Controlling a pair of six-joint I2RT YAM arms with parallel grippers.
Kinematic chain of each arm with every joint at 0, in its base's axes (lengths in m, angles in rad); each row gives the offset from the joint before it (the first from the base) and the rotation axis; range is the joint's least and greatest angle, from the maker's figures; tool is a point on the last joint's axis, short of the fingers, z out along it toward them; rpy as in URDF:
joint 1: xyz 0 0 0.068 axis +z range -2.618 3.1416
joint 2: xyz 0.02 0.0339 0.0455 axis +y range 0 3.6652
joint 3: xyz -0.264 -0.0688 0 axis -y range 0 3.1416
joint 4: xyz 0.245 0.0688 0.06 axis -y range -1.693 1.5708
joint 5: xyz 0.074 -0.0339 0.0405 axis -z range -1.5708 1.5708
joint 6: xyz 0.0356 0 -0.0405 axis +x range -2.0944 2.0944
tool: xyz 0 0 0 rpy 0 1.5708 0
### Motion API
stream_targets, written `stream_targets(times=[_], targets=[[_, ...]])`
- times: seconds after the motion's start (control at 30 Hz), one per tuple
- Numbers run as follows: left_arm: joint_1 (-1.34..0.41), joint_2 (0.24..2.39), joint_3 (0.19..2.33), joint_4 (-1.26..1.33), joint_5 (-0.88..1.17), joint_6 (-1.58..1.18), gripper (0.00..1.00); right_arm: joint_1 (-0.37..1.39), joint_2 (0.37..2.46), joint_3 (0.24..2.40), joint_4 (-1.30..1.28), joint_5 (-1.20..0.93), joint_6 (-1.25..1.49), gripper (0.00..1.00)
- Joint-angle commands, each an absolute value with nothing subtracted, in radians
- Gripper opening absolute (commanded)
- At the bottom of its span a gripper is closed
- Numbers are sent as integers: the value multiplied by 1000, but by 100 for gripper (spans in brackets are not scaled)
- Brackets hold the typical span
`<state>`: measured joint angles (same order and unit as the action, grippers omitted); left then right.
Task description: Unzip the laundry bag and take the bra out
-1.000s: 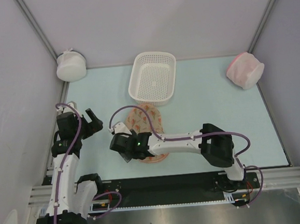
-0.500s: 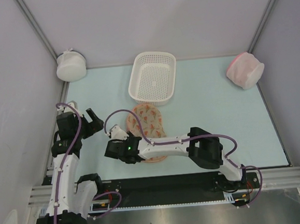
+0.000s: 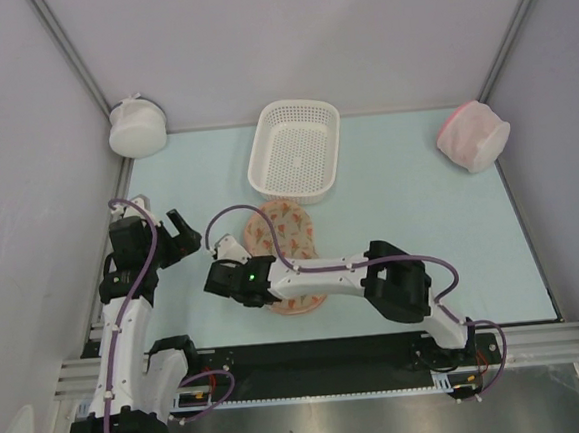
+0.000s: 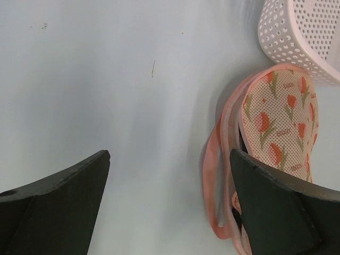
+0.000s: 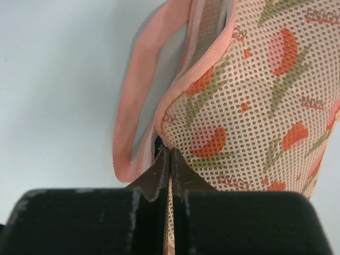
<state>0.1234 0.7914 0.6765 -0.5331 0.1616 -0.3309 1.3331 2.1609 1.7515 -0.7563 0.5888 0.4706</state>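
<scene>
Soft mesh laundry bag (image 3: 286,232) lies limp toward the table's (image 3: 421,226) near edge, before the basket (image 3: 294,148). The right gripper (image 5: 169,152) is clamped on its pink zip edge, likely the best hold. The left gripper (image 4: 170,155) gapes empty.

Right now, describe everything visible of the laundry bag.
The laundry bag is a flat, peanut-shaped beige mesh pouch printed with orange-red and green flowers, with pink edging and a pink zip. It lies on the table right by the white basket. Its left edge gapes, dark inside. The right claw is shut on that zip edge.
</scene>
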Motion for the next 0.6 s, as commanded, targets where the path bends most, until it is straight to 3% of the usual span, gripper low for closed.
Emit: stream_targets(times=[0.0,0.23,0.57], targets=[[132,781,706,-494,175,-316,100,1293,2010,1726,-649,474,492,0],[133,784,706,-491,178,-314,100,1232,1844,1629,-554,319,543,0],[133,790,706,-491,183,-314,100,1144,1597,1385,-482,308,630,0]])
